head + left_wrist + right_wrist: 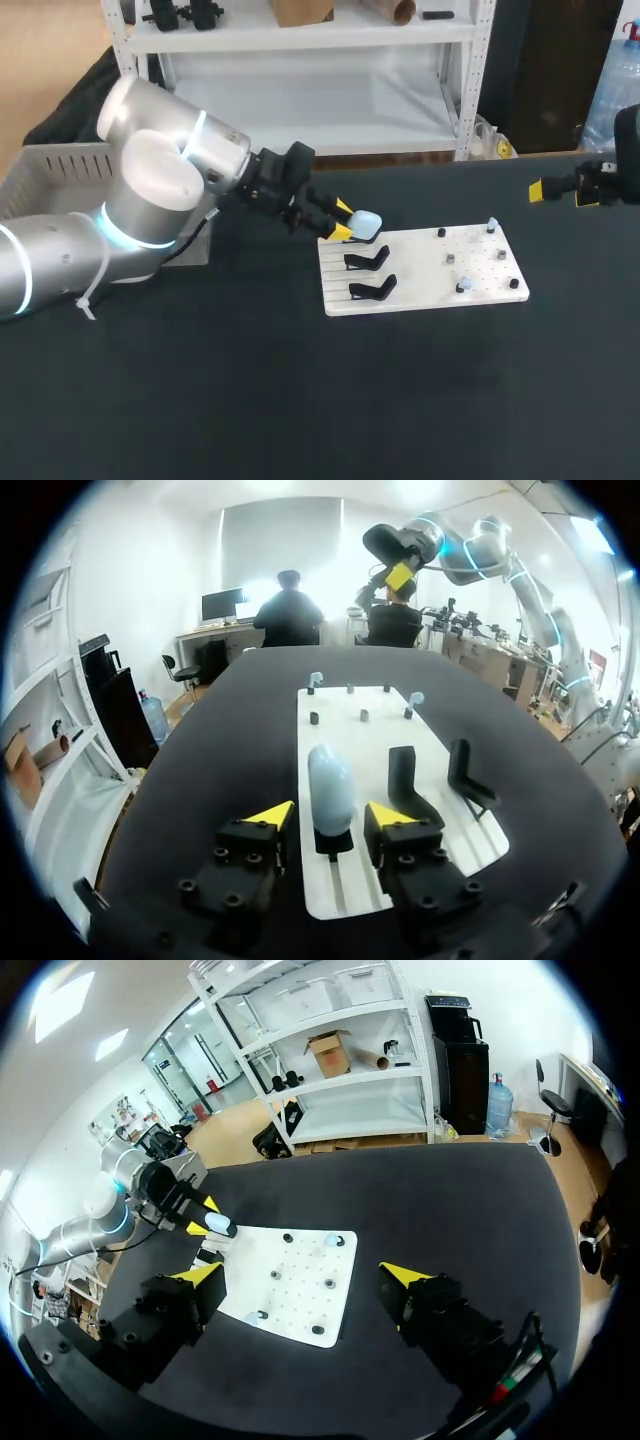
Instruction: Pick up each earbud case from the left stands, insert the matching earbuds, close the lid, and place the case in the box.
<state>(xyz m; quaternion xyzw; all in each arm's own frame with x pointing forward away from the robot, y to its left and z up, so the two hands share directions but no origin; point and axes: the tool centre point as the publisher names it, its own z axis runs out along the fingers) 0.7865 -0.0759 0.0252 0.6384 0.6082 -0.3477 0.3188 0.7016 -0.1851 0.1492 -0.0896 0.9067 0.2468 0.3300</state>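
Two spread fingers of the left gripper (pixel 330 816) flanked the earbud case (pixel 330 780) on its stand (pixel 334 842) at the board's (pixel 372 748) corner; an off-centre squeeze might topple it. The right gripper (pixel 302 1274) gaped too.

Pale blue case (pixel 365 222), white board (pixel 420 275), black stands (pixel 368 260)

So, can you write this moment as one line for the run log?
left claw: open, case between fingers, not gripped | case: on stand | right claw: open, apart from board

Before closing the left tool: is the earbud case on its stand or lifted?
Seated: earbud case sits on the black stand, inside the open left tool.
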